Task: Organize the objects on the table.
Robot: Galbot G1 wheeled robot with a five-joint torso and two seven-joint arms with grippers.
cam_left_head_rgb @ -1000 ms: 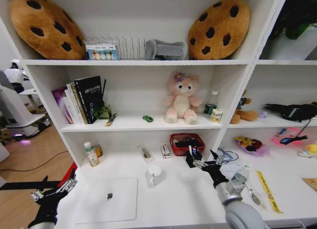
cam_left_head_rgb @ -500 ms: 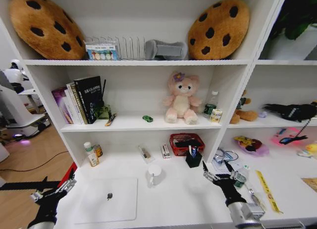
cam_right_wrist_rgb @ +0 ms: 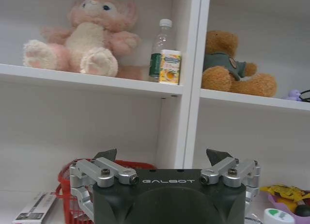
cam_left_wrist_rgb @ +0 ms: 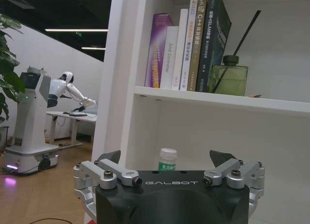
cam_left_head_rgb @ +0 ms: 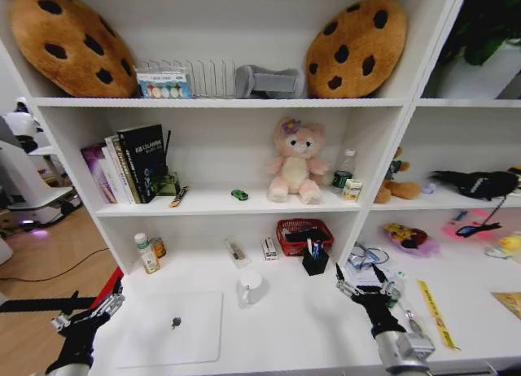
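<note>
Right pincer (cam_left_head_rgb: 359, 280) pulled back from the black pen cup (cam_left_head_rgb: 315, 260) toward the tabletop's (cam_left_head_rgb: 293, 327) front edge, spread wide and empty, left pincer (cam_left_head_rgb: 88, 308) open and empty off the left front corner, laptop (cam_left_head_rgb: 171, 328) just beside it, pens (cam_left_head_rgb: 312, 248) standing in the cup.

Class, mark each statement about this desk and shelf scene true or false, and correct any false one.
1. The laptop lies closed on the table. True.
2. The green toy car sits on the laptop. False: it is on the middle shelf, beside the pink plush toy.
3. The right hand grips a pen. False: it is open and holds nothing.
4. The black pen cup stands by the red basket. True.
5. The left hand is open near the table's left end. True.
</note>
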